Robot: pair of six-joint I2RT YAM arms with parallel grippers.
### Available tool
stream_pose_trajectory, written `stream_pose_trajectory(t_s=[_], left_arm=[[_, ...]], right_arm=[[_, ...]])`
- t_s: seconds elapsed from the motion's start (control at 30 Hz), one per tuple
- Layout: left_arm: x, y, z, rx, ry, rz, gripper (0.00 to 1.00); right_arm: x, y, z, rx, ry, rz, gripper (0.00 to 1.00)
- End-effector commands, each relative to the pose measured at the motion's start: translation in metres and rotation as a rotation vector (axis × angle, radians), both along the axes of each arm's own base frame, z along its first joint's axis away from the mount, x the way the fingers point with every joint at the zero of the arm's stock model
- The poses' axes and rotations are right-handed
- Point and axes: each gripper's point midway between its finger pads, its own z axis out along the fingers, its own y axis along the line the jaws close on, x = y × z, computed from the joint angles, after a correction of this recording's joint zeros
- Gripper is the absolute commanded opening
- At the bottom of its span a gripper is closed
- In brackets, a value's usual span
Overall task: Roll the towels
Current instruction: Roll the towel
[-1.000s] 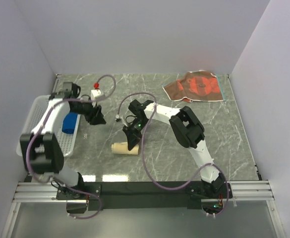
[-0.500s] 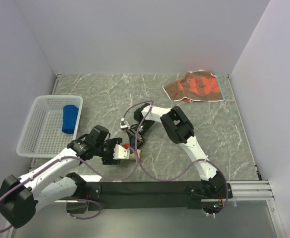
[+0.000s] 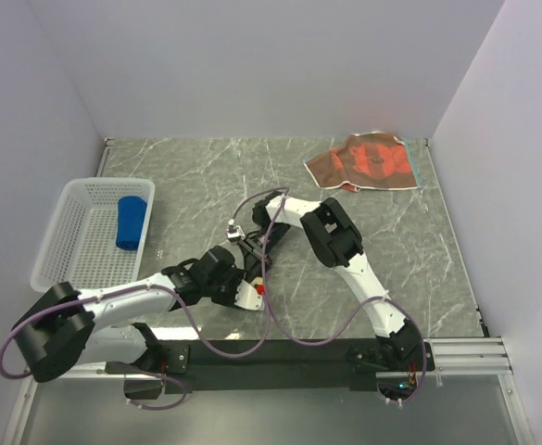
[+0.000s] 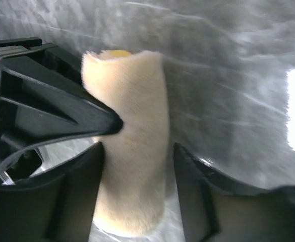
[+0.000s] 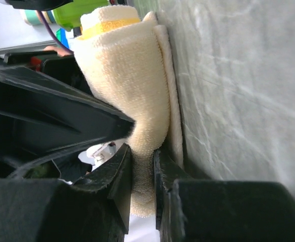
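Swung away from the basket point(image 3: 67, 250), my left gripper point(image 4: 138, 148) now sits mid-table, jaws apart and straddling the rolled yellow towel point(image 4: 132, 96); my right gripper point(image 5: 143, 154) pinches that roll's outer layers tight; the blue towel point(image 3: 131, 222) lies in the basket.

Yellow towel roll point(image 4: 132, 141), overhead buried beneath the left hand point(image 3: 250, 283)
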Motion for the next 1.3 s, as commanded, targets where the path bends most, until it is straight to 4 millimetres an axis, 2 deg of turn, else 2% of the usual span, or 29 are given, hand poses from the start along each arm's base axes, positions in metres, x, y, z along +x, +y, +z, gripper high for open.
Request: stream_pose_trajectory(t_s=[0.0, 0.1, 0.13, 0.17, 0.2, 0.27, 0.3, 0.37, 0.4, 0.47, 0.5, 0.53, 0.57, 0.6, 0.63, 0.67, 0.7, 0.97, 1.27], left_arm=[[0.008, -0.004, -0.008, 0.037, 0.024, 0.033, 0.51], [-0.003, 0.002, -0.020, 0.091, 0.111, 0.032, 0.32], [-0.008, 0.005, -0.023, 0.108, 0.145, 0.027, 0.29], [-0.008, 0.007, -0.023, 0.112, 0.169, 0.038, 0.27], [-0.018, 0.012, -0.027, 0.127, 0.227, 0.033, 0.24], [-0.020, 0.018, -0.028, 0.143, 0.268, 0.047, 0.23], [-0.026, 0.024, -0.031, 0.170, 0.311, 0.064, 0.23], [-0.026, 0.027, -0.032, 0.181, 0.370, 0.084, 0.24], [-0.028, 0.030, -0.033, 0.193, 0.400, 0.106, 0.23], [-0.022, 0.029, -0.033, 0.193, 0.439, 0.149, 0.24], [-0.022, 0.031, -0.037, 0.204, 0.473, 0.181, 0.25], [-0.014, 0.029, -0.032, 0.191, 0.485, 0.206, 0.27], [-0.014, 0.027, -0.032, 0.179, 0.512, 0.218, 0.28], [-0.013, 0.027, -0.033, 0.177, 0.542, 0.237, 0.29], [-0.008, 0.026, -0.030, 0.163, 0.550, 0.251, 0.30], [-0.006, 0.025, -0.029, 0.156, 0.557, 0.257, 0.31], [-0.004, 0.026, -0.031, 0.161, 0.558, 0.259, 0.31], [0.012, 0.021, -0.028, 0.136, 0.555, 0.302, 0.32], [0.009, 0.026, -0.036, 0.125, 0.571, 0.353, 0.34]], right_arm=[[-0.001, -0.022, -0.050, -0.080, -0.089, 0.075, 0.06], [0.005, -0.031, -0.042, -0.087, -0.115, 0.051, 0.29], [0.012, -0.032, -0.029, -0.074, -0.153, 0.033, 0.38], [0.021, -0.032, -0.026, -0.078, -0.182, 0.003, 0.43], [0.033, -0.040, -0.018, -0.096, -0.229, -0.025, 0.48], [0.051, -0.047, -0.008, -0.111, -0.274, -0.079, 0.50], [0.069, -0.056, -0.002, -0.117, -0.302, -0.123, 0.51], [0.088, -0.068, 0.011, -0.148, -0.352, -0.170, 0.52], [0.106, -0.078, 0.019, -0.150, -0.381, -0.213, 0.52], [0.116, -0.093, 0.026, -0.171, -0.398, -0.228, 0.52], [0.120, -0.100, 0.036, -0.161, -0.416, -0.240, 0.53], [0.124, -0.110, 0.042, -0.151, -0.427, -0.255, 0.53], [0.123, -0.113, 0.046, -0.138, -0.437, -0.265, 0.53], [0.112, -0.118, 0.054, -0.136, -0.444, -0.274, 0.54], [0.107, -0.120, 0.056, -0.146, -0.442, -0.292, 0.54], [0.097, -0.121, 0.048, -0.143, -0.438, -0.300, 0.56], [0.094, -0.119, 0.057, -0.125, -0.452, -0.314, 0.56], [0.055, -0.086, 0.047, -0.049, -0.224, -0.333, 0.56], [0.043, -0.052, 0.039, -0.020, -0.108, -0.327, 0.55]])
